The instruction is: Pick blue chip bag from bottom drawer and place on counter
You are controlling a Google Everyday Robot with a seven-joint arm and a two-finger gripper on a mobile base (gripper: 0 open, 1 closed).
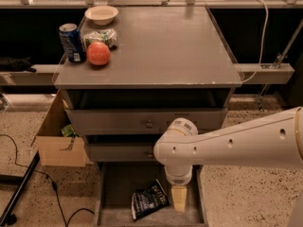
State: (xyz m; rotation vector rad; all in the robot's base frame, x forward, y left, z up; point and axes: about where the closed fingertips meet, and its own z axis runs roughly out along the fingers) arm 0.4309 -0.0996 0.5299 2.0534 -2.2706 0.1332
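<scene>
- While the blue chip bag (149,203) lies flat on the floor of the open bottom drawer (124,181), toward its near middle part, the claw (179,198) hangs inside the same drawer, just to the bag's right.
- Claw state: open or closed cannot be told from this angle. Nothing appears to be in its hold, since the bag rests on the drawer floor. Whether the claw touches the bag's right edge cannot be settled.
- Arm (227,145) reaches in from the right, its white elbow in front of the middle drawer.
- Handling, as judged: the bag looks crinkled and slightly puffed, so it is likely very light, soft-walled and made of slick film. It should give under pressure and may skate along the drawer floor if nudged sideways. Contents are probably brittle, so a hard squeeze would crush them.
- Where to take hold, as judged: the corner or crimped end seam nearest the claw, where the film is doubled. A pinch across the puffed middle risks slipping off.
- Destination: the table (161,46) shows bare surface across its middle and right. A soda can (72,42), a round red fruit (98,54), a greenish packet (102,36) and a bowl (101,14) cluster at its far left.
</scene>
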